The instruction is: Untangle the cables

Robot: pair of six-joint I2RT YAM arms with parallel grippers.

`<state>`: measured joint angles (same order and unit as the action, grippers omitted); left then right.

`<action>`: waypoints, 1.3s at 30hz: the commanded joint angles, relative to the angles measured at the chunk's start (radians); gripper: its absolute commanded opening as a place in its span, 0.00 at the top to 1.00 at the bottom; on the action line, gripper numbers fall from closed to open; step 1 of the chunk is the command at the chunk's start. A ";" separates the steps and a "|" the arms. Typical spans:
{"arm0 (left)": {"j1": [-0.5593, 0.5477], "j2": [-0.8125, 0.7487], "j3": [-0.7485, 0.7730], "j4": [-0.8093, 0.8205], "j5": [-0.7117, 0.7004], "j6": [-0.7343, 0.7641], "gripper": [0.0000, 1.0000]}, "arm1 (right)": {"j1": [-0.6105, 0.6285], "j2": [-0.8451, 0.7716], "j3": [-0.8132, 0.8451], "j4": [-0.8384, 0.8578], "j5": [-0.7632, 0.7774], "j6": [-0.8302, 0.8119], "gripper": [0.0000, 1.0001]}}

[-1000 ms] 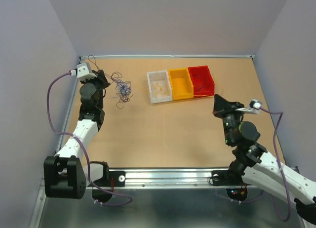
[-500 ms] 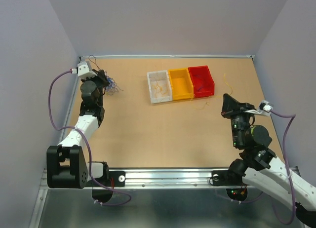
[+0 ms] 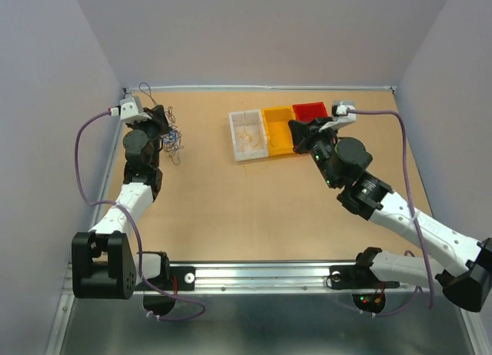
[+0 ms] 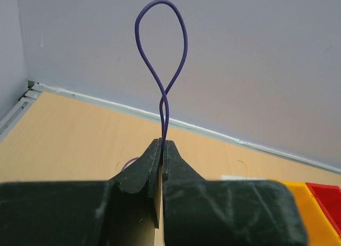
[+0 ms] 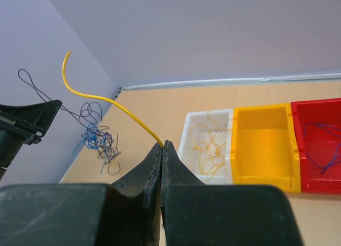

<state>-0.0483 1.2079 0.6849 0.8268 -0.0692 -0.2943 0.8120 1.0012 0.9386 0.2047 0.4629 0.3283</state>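
A tangle of thin blue and purple cables (image 3: 174, 140) hangs and lies by the far left wall; it also shows in the right wrist view (image 5: 98, 139). My left gripper (image 3: 159, 123) is just left of it, shut on a purple cable (image 4: 164, 115) that loops up above the fingertips (image 4: 162, 142). My right gripper (image 3: 296, 128) hovers over the bins, shut on a yellow cable (image 5: 114, 103) that curves up and left from its tips (image 5: 162, 145).
Three bins stand in a row at the back: a white bin (image 3: 234, 132) with yellow wires, a yellow bin (image 3: 270, 136), and a red bin (image 3: 311, 109) holding a blue-purple wire (image 5: 325, 150). Walls close in at the left, back and right.
My right arm has swung from the right side up and left to over the bins, now holding a yellow cable. The tangle has shifted left toward my left gripper, which hardly moved.
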 commanded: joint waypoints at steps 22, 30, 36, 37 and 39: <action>0.001 -0.084 -0.044 0.126 0.040 0.011 1.00 | -0.128 0.471 0.465 -0.007 0.016 0.025 0.99; 0.001 -0.079 -0.045 0.127 0.046 0.011 1.00 | -0.168 0.524 0.424 -0.008 -0.024 0.029 1.00; 0.001 -0.073 -0.042 0.127 0.054 0.011 1.00 | -0.169 0.597 0.416 -0.033 -0.150 0.034 1.00; 0.001 -0.073 -0.041 0.127 0.055 0.012 1.00 | -0.169 0.614 0.420 -0.042 -0.185 0.029 1.00; 0.001 -0.068 -0.041 0.127 0.058 0.012 1.00 | -0.169 0.642 0.437 -0.073 -0.213 0.029 0.99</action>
<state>-0.0486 1.1561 0.6453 0.8787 -0.0261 -0.2901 0.6422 1.6047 1.3327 0.1623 0.3447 0.3557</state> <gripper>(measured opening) 0.112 0.012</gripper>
